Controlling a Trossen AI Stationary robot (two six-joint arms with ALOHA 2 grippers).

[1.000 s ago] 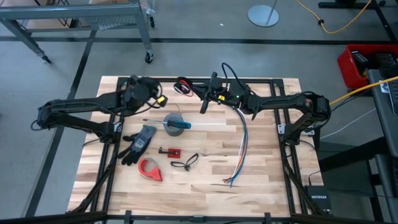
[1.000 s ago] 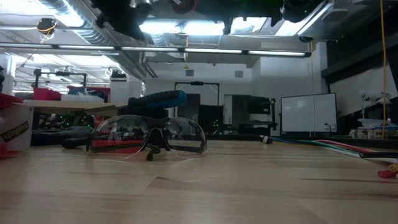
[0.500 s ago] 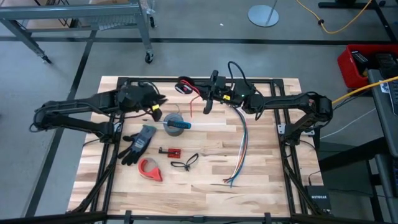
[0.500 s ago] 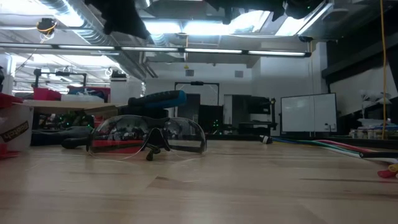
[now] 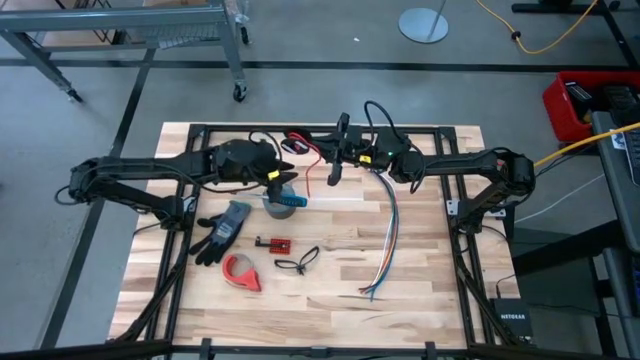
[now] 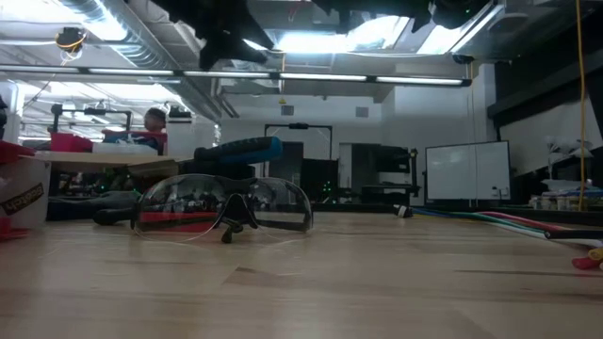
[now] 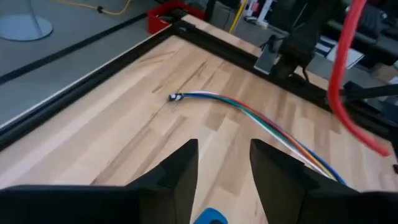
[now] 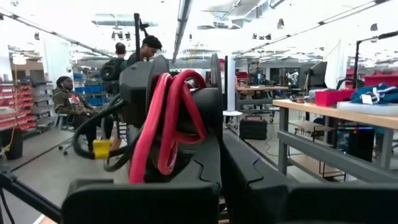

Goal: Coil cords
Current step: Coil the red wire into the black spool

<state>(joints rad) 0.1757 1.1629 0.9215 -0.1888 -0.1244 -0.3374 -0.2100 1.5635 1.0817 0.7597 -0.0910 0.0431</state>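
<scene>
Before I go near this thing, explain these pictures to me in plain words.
This is a robot with two dark arms over a wooden table, each ending in a two-finger gripper. One camera looks straight down, one sits at table height, and one rides on each wrist.

The right gripper is shut on a thin red cord, looped into a small coil and held above the table's far edge. The left gripper is open and holds nothing. It hovers over a grey tape roll.

On the table lie a glove, a red tape dispenser, a multicoloured wire bundle and safety glasses.
</scene>
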